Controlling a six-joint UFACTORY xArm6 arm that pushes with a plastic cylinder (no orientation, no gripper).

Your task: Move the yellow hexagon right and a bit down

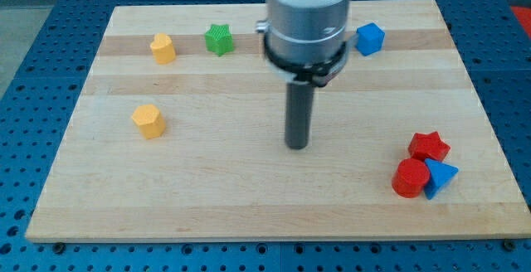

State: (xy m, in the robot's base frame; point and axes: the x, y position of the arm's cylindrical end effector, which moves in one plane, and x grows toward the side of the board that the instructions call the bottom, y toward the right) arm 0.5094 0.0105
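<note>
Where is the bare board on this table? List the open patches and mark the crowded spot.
Open: the wide stretch between my tip and the lower yellow block; the bottom strip of the wooden board; the right middle, below the blue cube.

Crowded: bottom right, where the red star, red cylinder and blue triangle cluster. The upper yellow block and green star line the top.

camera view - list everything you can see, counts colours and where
yellow hexagon: 1, yellow, view's left, middle height
yellow block: 1, yellow-orange, shape unclear, view's top left
green star: 1, green, top, right of the yellow block
blue cube: 1, blue, top right of centre
red star: 1, red, lower right
red cylinder: 1, red, lower right, below the red star
blue triangle: 1, blue, against the red cylinder's right
wooden board: 1, light wood
my tip: 1, dark rod end, board centre, well right of the yellow hexagon, touching no block
</note>
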